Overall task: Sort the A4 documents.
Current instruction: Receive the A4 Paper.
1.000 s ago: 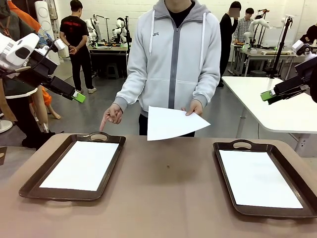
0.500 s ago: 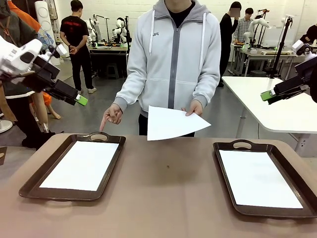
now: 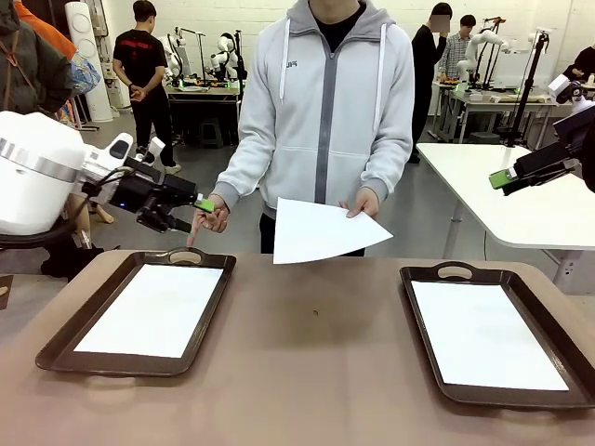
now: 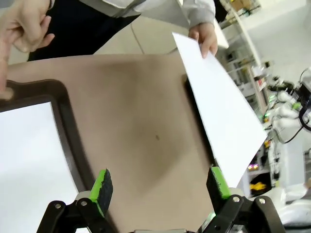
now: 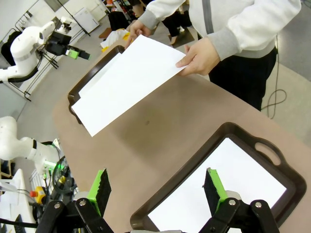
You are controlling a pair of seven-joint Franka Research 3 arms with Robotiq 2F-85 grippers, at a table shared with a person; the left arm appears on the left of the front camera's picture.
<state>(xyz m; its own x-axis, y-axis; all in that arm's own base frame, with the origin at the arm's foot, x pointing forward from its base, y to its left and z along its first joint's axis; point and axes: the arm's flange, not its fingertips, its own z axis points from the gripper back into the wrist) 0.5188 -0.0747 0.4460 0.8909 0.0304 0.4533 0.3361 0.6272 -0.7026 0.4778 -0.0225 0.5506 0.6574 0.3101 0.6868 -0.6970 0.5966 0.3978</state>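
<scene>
Hiding part of the far tray [image 4: 189, 104], the held sheet [image 4: 221, 116] tilts; both jaws spread, empty.

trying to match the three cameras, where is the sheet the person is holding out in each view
Front view: held sheet at centre, above the table's far edge, between the two trays.
Left wrist view: right of centre, running diagonally from the person's hand toward the lower right.
Right wrist view: upper left of centre, overlapping the far tray.
Shared landmark: the hand gripping the sheet's corner.

small chest logo on the person's grey hoodie [image 3: 321, 102], too small to read
</scene>
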